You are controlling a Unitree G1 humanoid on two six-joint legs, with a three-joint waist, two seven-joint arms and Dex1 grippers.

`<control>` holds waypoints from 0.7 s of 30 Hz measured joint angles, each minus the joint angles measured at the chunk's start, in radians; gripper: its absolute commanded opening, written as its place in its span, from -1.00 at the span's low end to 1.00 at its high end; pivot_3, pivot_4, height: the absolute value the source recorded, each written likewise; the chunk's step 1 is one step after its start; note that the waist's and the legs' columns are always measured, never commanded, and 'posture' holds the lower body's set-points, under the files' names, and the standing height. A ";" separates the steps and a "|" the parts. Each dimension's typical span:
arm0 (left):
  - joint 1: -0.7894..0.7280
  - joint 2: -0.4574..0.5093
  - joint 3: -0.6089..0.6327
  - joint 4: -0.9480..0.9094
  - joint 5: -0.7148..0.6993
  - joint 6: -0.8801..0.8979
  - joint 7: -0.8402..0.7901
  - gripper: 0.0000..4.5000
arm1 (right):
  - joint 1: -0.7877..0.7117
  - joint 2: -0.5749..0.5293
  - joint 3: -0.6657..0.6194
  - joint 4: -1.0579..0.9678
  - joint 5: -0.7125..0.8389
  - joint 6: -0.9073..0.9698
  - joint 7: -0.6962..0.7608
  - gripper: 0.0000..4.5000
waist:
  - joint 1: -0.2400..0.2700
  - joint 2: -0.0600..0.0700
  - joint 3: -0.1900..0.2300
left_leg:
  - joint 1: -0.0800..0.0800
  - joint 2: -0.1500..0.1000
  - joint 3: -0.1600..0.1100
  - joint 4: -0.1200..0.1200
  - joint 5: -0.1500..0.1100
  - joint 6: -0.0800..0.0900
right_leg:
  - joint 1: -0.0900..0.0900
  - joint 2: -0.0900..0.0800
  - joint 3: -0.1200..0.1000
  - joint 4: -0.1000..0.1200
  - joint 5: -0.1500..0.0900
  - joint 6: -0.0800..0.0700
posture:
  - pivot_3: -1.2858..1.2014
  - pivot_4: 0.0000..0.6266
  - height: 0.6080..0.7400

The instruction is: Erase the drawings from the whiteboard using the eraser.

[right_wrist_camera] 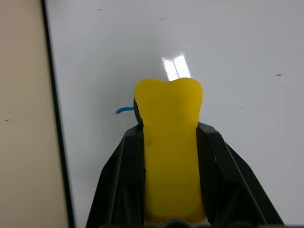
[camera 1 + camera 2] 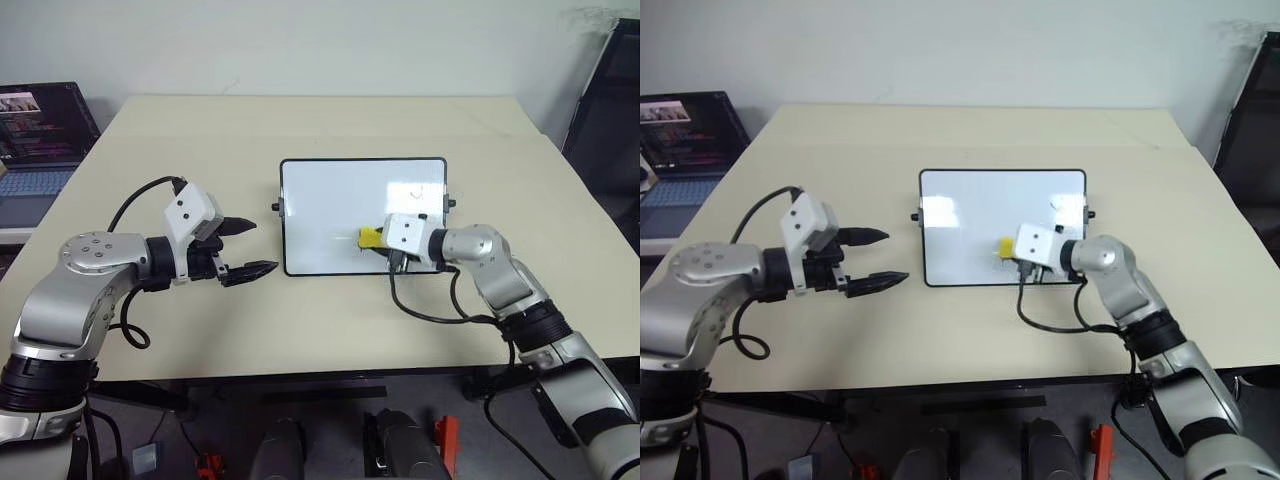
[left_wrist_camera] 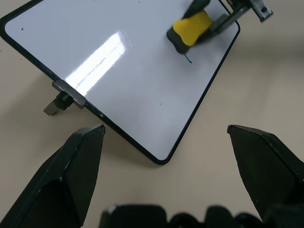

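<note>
Gripping the eraser [image 1: 170, 152] on the whiteboard [image 2: 330, 200], right hand [image 1: 170, 142] clamped.

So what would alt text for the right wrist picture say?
A yellow eraser, clamped between two black gripper fingers, sits over a glossy whiteboard, with a short blue marker stroke peeking out beside it. Beige table shows past the board's black frame.

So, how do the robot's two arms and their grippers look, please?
Both arms are silver-grey metal with rounded joints and black bands. Each wrist carries a white boxy module, and a black cable loops from it back along the arm. The left gripper has two black, pointed fingers. The right gripper has two black fingers too, broad at the base and narrowing toward the tips.
</note>
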 measured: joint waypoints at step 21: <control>-0.001 0.000 0.000 0.000 0.000 0.000 0.000 1.00 | -0.105 0.027 0.023 0.043 -0.095 -0.005 -0.103 -0.51 | -0.003 -0.001 -0.001 | 0.000 0.000 0.000 0.000 0.001 0.001 | 0.000 0.000 0.001 -0.001 0.002 0.001 | 0.03 -0.52 1.00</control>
